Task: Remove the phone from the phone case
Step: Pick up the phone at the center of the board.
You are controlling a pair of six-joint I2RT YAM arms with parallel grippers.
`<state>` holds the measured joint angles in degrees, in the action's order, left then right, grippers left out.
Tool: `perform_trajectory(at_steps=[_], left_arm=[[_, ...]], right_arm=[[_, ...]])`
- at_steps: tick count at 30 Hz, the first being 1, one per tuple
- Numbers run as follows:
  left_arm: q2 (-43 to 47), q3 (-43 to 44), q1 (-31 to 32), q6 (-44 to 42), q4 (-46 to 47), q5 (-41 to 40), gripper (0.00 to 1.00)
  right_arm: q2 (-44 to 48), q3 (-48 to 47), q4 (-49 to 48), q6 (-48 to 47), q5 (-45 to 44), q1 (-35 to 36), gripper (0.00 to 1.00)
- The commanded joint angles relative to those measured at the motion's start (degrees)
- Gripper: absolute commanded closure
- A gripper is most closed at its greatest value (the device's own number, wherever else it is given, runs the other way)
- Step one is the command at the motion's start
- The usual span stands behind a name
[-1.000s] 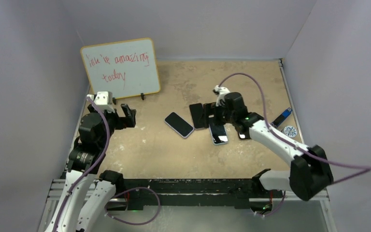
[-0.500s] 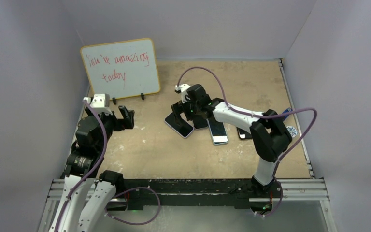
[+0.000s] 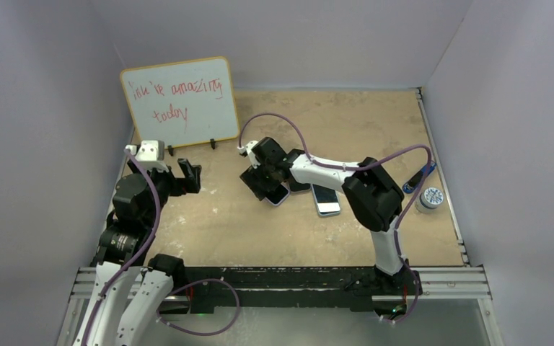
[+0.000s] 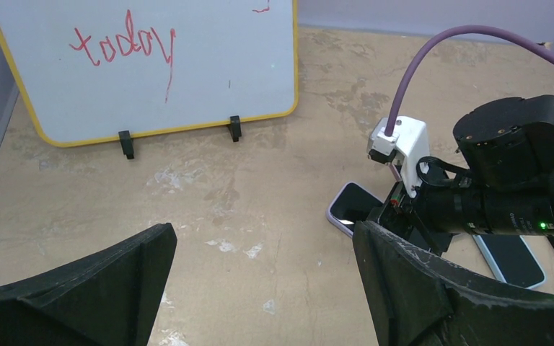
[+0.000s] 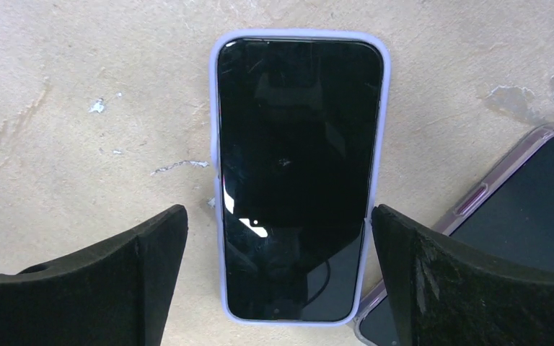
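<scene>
Lining up on black-screened slab phone [image 5: 299, 176] in lilac rubbery case [image 5: 215, 216], lying flat on tan tabletop [image 5: 79, 108].
Flanking its near half with right gripper [image 5: 278, 209], jaws spread wide, holding nothing; long axis running straight ahead of the fingers, phone centred between them. Leaving left gripper [image 3: 190, 174] open, well apart by yellow-framed whiteboard [image 3: 180, 101].
</scene>
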<state>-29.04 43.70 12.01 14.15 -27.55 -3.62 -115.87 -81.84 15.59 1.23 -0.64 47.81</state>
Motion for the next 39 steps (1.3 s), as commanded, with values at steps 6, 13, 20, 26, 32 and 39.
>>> perform_trajectory(at_steps=[6, 13, 20, 26, 32, 39], left_arm=[[0.68, -0.19, 0.07, -0.79, 1.61, 1.7, 0.0], [0.82, -0.33, 0.03, -0.79, 1.52, 1.87, 0.01], [-0.5, -0.69, 0.03, 0.76, 1.72, 3.35, 0.01], [-3.02, -2.46, 0.03, 5.92, 0.42, 7.1, 0.02], [-5.89, -4.84, 0.03, 10.19, 3.22, 11.06, 0.04], [-9.49, -11.43, 0.03, 17.87, 12.69, 19.52, 0.08]], right_arm=[[-1.3, -1.77, 6.18, -0.98, -6.27, 1.59, 0.01], [-0.47, -0.34, 6.4, -1.0, -5.88, 1.64, 0.02], [-1.54, 0.33, 8.6, -0.97, -2.44, 1.73, 0.09], [-2.7, 1.74, 8.96, 0.61, -0.56, 1.75, 0.25], [0.49, 6.48, 4.3, 2.86, -0.29, 1.86, 0.49], [3.15, 12.19, -4.76, 6.35, 6.39, 1.94, 0.75]])
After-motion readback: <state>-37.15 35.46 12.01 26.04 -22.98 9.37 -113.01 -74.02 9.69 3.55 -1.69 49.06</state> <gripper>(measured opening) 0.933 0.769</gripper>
